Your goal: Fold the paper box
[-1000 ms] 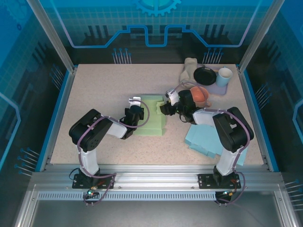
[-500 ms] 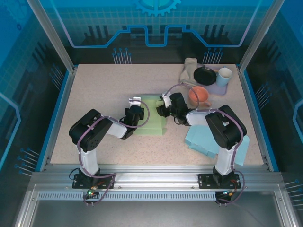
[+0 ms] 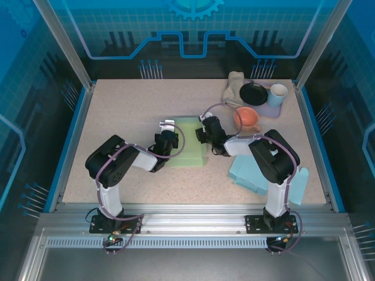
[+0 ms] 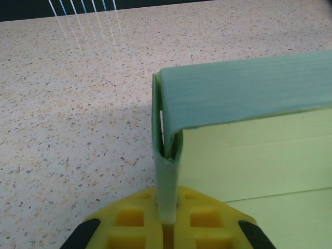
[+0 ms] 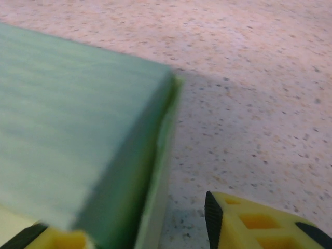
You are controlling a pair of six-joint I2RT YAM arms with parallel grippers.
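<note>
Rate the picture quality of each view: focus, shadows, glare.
Top external: evenly lit and sharp across the table. Left wrist: crisp; the paper box throws a soft shadow leftward, and the bright lines printed on the wall at the top edge reflect faintly on the table. Right wrist: soft focus, the paper box close to the lens blurred most, with a shadow on the table to its right.

A fixed camera, high above and back from the green paper box (image 3: 188, 142), looks down across the whole table (image 3: 117, 111). Two wrist cameras sit low and close, one at the box's left edge, one at its right. All three views share the box.
</note>
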